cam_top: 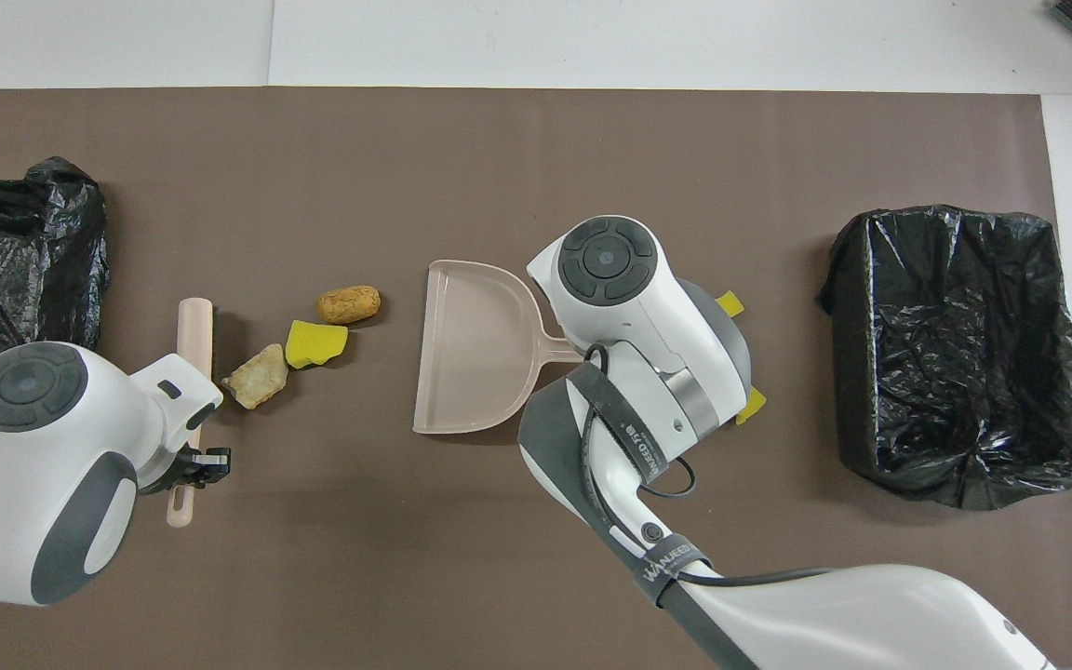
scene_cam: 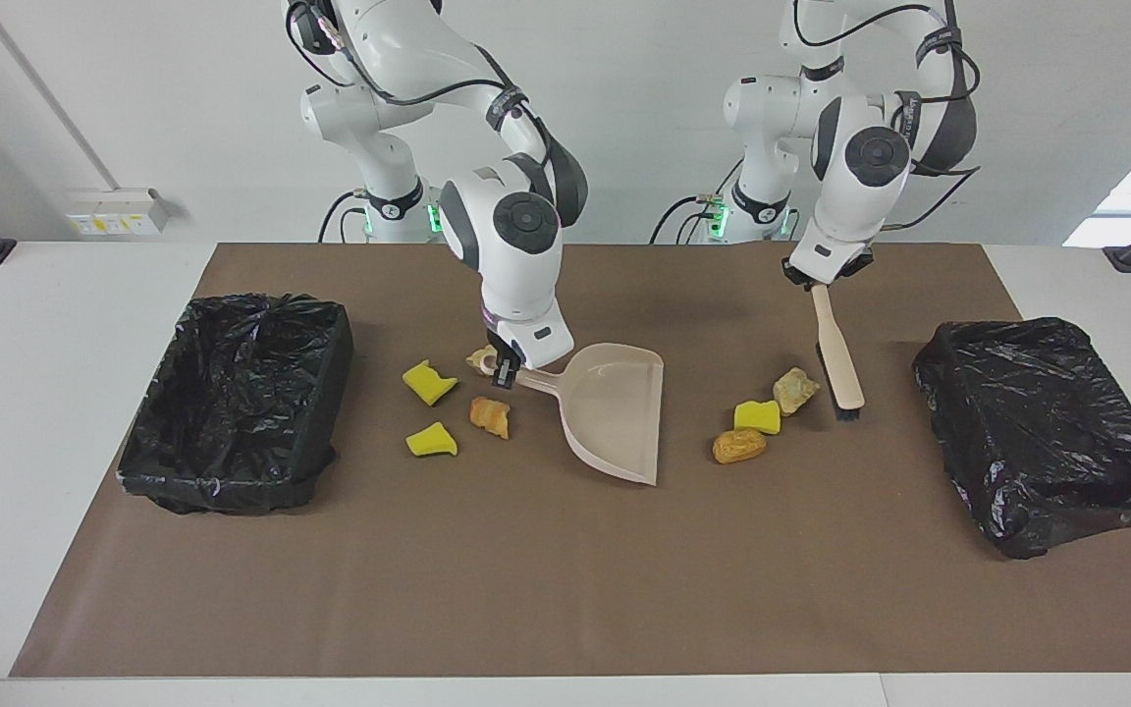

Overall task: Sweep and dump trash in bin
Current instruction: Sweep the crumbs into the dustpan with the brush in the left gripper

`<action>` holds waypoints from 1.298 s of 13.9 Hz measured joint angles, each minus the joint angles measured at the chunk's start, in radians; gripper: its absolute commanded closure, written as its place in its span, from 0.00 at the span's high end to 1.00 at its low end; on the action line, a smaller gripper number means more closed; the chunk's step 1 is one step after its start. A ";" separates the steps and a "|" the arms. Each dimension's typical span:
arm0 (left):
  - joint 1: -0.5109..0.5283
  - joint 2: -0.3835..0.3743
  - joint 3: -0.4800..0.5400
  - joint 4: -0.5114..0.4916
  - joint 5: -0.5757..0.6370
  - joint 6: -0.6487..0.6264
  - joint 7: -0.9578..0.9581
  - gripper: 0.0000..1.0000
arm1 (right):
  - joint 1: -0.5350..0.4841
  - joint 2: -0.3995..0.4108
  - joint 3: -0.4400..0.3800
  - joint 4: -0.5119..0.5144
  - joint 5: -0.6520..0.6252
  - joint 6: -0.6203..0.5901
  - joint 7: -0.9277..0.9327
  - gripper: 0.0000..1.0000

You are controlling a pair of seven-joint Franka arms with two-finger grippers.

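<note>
Left claw: clamped tight on the top of the brush handle, over the mat toward the left arm's end of the bench.
Brush: hangs steeply from that claw, its dark bristles down at the mat just beside the pale lump, on the side away from the dustpan.
Right claw: closed on the end of the dustpan handle, low over the middle of the mat.
Dustpan: lies with its open mouth turned toward the left arm's end, facing the three nearest pieces but with a strip of bare mat between.
Trash, brush side: a pale lump, a yellow sponge and an orange lump sit clustered between brush and dustpan.
Trash, handle side: two yellow sponges, an orange piece and a pale piece partly hidden by the right claw, lying between the dustpan handle and the nearer bin.
Bins: one black-lined bin at the right arm's end, another at the left arm's end.
Step in hand: likely sweeping the three clustered pieces into the pan.
Doing it well: keep the pan lip flat on the mat and steady; draw the bristles low, sweeping all three toward the mouth so none rolls past the pan's corners.
</note>
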 measured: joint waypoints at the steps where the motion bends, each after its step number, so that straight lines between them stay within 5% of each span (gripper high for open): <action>1: -0.003 0.030 -0.005 0.000 0.000 0.041 0.001 0.00 | 0.012 0.008 0.001 0.000 0.000 0.014 0.010 0.00; 11: -0.272 0.082 -0.024 0.019 -0.197 0.107 0.024 0.00 | 0.038 0.023 0.000 0.000 0.000 0.033 0.051 0.00; 18: -0.423 0.095 -0.023 0.134 -0.231 0.107 -0.183 0.00 | 0.038 0.023 0.000 0.000 0.000 0.033 0.054 0.00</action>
